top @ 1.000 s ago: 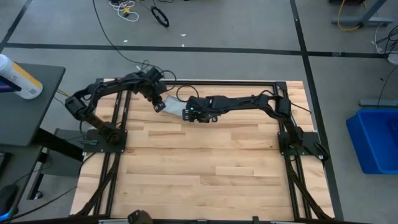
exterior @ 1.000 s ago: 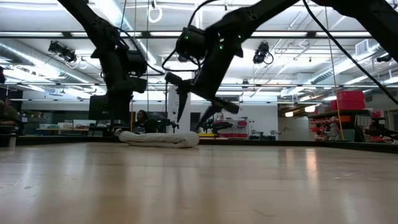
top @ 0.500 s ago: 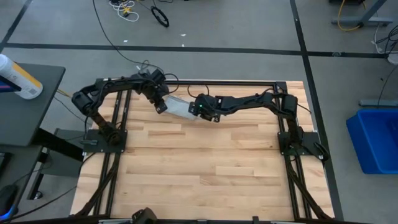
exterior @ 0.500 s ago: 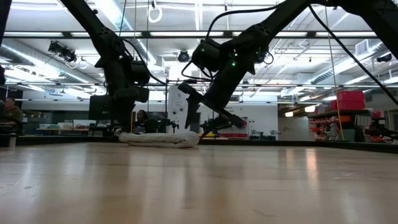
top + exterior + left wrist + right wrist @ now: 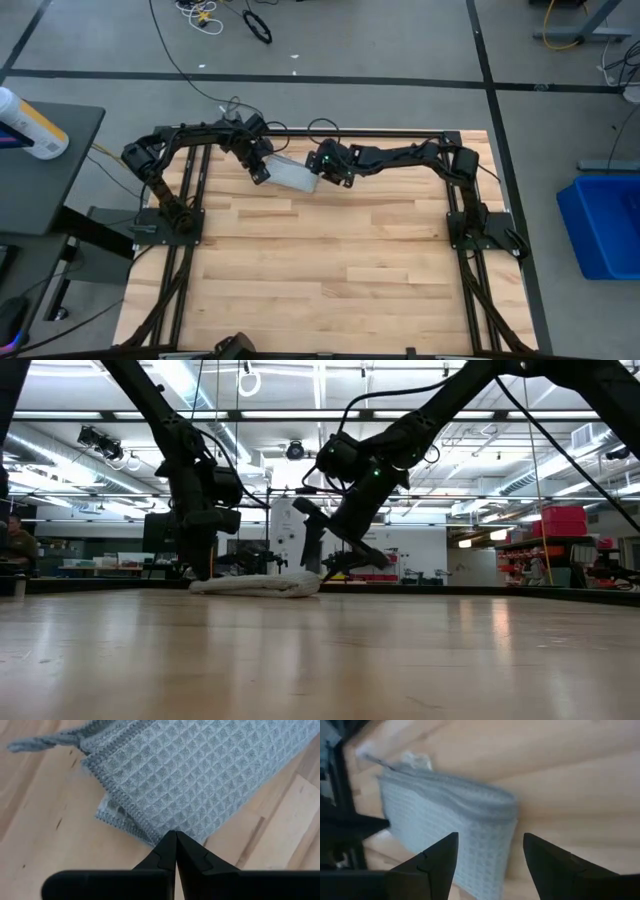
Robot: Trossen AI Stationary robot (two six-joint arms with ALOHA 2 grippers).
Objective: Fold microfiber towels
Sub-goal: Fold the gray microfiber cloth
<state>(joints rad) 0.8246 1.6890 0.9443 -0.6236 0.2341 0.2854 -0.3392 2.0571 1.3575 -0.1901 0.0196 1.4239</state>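
Note:
The pale grey-blue towel lies folded in several layers, flat on the table near the far edge. It also shows in the low view, the left wrist view and the right wrist view. My left gripper is shut, and its tips are at the towel's left end. My right gripper is open and empty. It hangs just above the towel's right end, with its fingers spread over it. My left gripper's shut fingertips meet the hemmed edge of the folded towel at its left end. They come slanting down from the table's left. The towel lies flat on the table. I cannot tell whether the tips press on the edge or only stand over it.
A black frame rail runs along the far edge just behind the towel. Bare wood stretches toward the near edge. A blue bin stands off the table on the right. A person sits far back in the room.
My right gripper has moved toward the table's far edge and a little to the right, staying open, and has uncovered more of the towel. My left gripper has come down to the towel's left end. The towel stays folded on the table.

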